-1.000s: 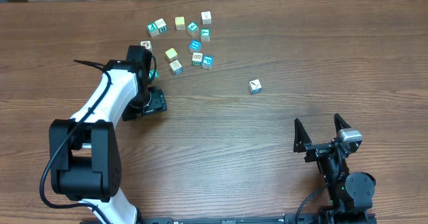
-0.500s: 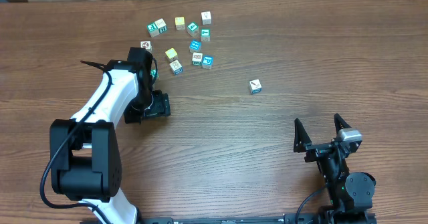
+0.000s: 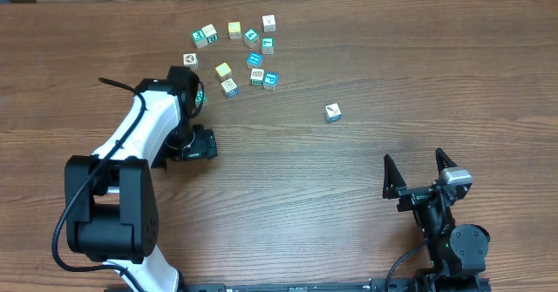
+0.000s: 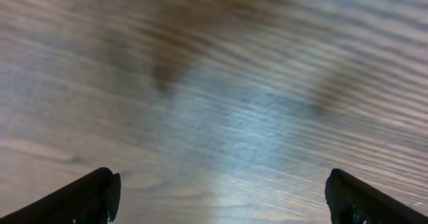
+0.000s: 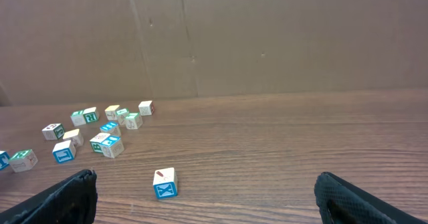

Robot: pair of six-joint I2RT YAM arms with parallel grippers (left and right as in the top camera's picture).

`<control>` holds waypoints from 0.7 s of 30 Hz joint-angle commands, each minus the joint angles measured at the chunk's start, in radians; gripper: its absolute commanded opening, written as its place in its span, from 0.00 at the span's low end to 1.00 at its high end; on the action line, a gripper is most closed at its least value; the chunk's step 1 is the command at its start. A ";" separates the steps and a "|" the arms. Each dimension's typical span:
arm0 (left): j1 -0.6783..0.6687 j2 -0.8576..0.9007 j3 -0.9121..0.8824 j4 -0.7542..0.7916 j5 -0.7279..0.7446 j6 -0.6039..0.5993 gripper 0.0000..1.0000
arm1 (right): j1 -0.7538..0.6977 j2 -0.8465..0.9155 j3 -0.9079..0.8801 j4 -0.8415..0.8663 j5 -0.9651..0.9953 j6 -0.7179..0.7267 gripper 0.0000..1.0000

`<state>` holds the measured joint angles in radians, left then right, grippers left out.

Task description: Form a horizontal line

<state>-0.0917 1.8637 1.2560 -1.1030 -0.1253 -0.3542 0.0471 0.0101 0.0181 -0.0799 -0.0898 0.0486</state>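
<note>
A white cube with a dark round picture (image 3: 190,59) lies just beyond my left arm. A teal-green cube (image 3: 200,98) peeks out beside the arm's wrist. A white cube with a diagonal mark (image 3: 332,112) lies alone at mid-table and also shows in the right wrist view (image 5: 164,182). A whitish cube (image 3: 268,22) sits at the far edge of the cluster. My left gripper (image 3: 200,144) is open over bare wood, and its wrist view (image 4: 217,197) shows nothing between the fingers. My right gripper (image 3: 419,165) is open and empty near the front edge.
Several teal, white and pale yellow cubes (image 3: 253,61) lie scattered at the far left centre and also show in the right wrist view (image 5: 100,140). A brown cardboard wall (image 5: 267,37) stands behind the table's far edge.
My left gripper swung right, then drew back towards the front and left, uncovering more of the teal-green cube. The cubes and the right arm have not moved.
</note>
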 commanded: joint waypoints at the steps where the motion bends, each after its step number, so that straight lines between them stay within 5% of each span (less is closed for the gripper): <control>1: 0.016 0.002 -0.004 -0.032 -0.042 -0.052 0.99 | -0.003 -0.007 -0.010 0.003 -0.002 0.003 1.00; 15: 0.039 0.002 0.005 0.225 0.077 -0.098 1.00 | -0.003 -0.007 -0.010 0.003 -0.002 0.003 1.00; 21: 0.041 0.002 0.209 0.212 0.095 -0.137 1.00 | -0.003 -0.007 -0.010 0.003 -0.002 0.003 1.00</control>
<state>-0.0582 1.8664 1.3205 -0.9005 -0.0547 -0.4393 0.0471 0.0101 0.0181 -0.0799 -0.0898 0.0483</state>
